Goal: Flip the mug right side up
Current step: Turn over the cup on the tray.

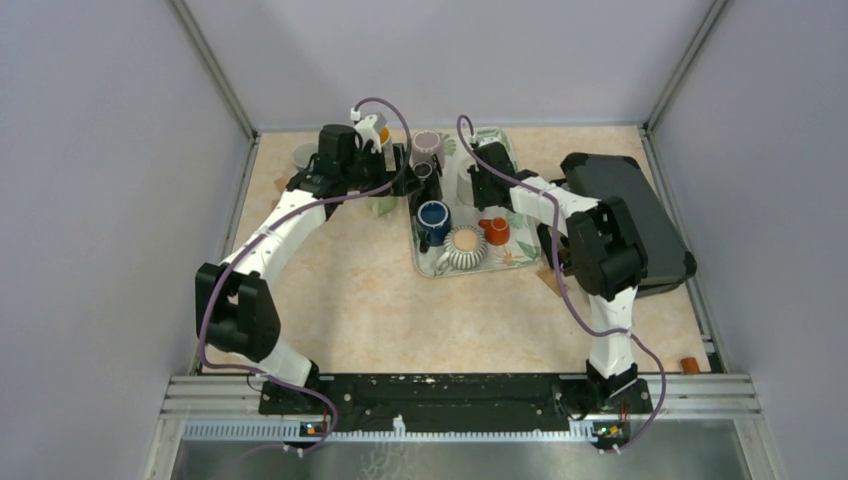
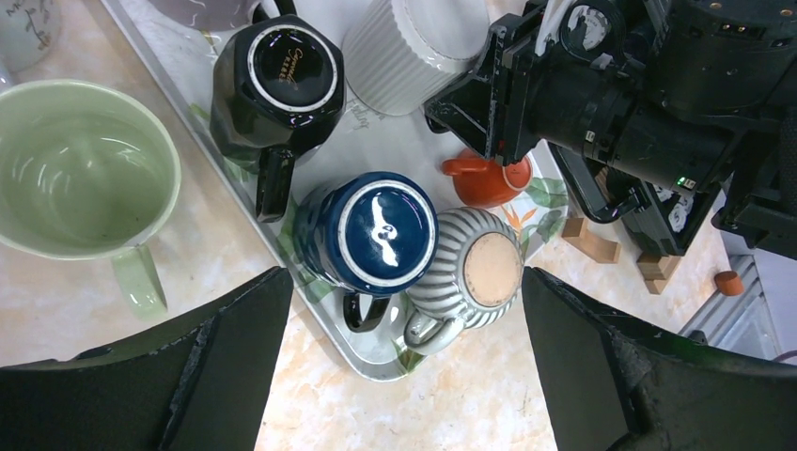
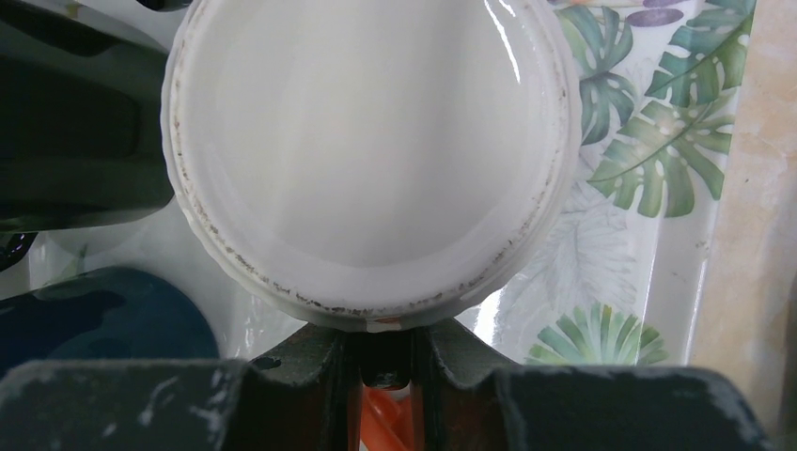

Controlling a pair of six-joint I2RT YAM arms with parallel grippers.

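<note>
Where the leaf-printed tray [image 3: 648,282] sits at the far middle of the table [image 2: 216,254], we see the white ribbed mug [image 3: 371,150] standing upside down on it, base up, toward the tray's far side. Our right gripper [image 3: 381,357] is pressed up to that mug's wall, its fingers [image 3: 310,362] drawn close with only a narrow slot between them. We cannot tell whether they pinch the handle or merely meet the wall.

Our left gripper [image 2: 404,282] hangs over the tray's left edge, spread wide and holding nothing. Below it a navy mug [image 2: 376,230] and a grey striped mug [image 2: 479,268] stand inverted and touching each other at the tray's near-left corner. A black mug [image 2: 287,80], also base up, is just beyond the navy one. A small orange cup [image 2: 484,178] sits to the right of the navy mug, between the striped mug and the white one.

Off the tray, to its left, a pale green mug [image 2: 85,169] stands upright on the table. Small wooden blocks [image 2: 592,246] lie just right of the tray.
</note>
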